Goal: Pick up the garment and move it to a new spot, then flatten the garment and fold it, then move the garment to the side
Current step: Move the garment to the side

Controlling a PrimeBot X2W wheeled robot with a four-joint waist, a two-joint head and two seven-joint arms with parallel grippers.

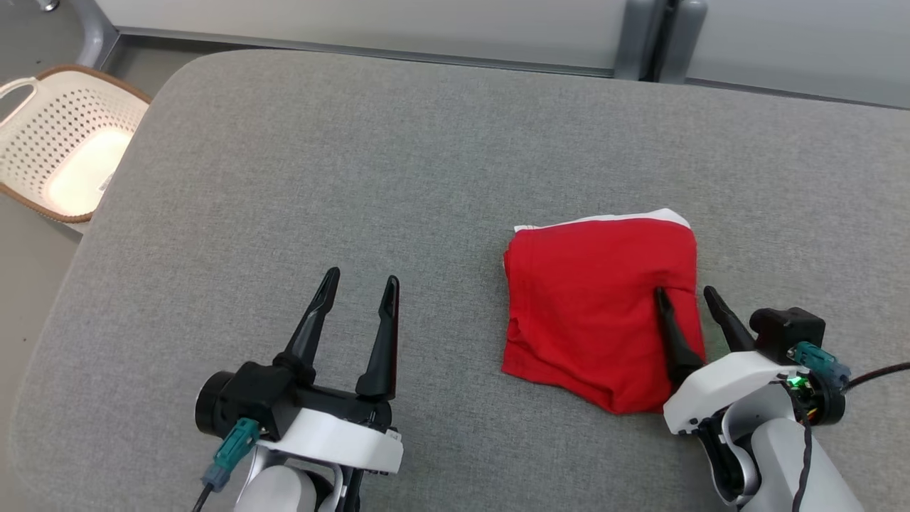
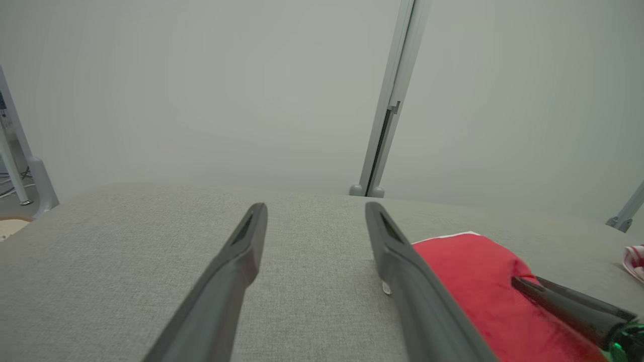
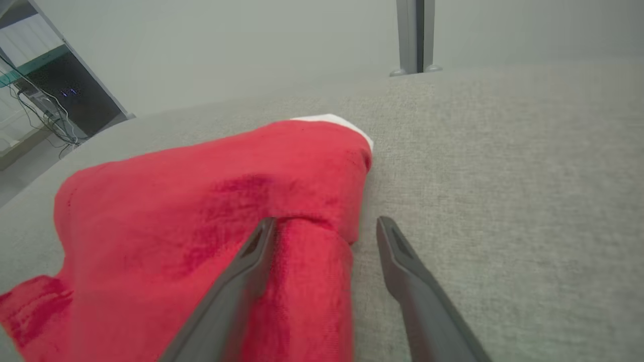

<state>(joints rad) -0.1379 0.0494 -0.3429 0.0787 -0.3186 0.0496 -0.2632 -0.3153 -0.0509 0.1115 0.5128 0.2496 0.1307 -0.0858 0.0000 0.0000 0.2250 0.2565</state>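
The red garment point(image 1: 597, 299), white-trimmed along its far edge, lies in a compact folded bundle on the grey counter point(image 1: 426, 178), right of centre. The right hand point(image 1: 685, 293) is spread across the garment's right edge, one finger resting on the cloth and the other over bare counter just beside it. The left hand point(image 1: 362, 277), also spread, hovers above bare counter to the garment's left. A perforated basket point(image 1: 71, 107) stands off the counter's left end.

The fold looks done, so shifting it aside probably remains. The outer finger should slip beneath every layer before pinching, and the carry should stay low so the bundle does not fall open. No brand, label or writing can be read.
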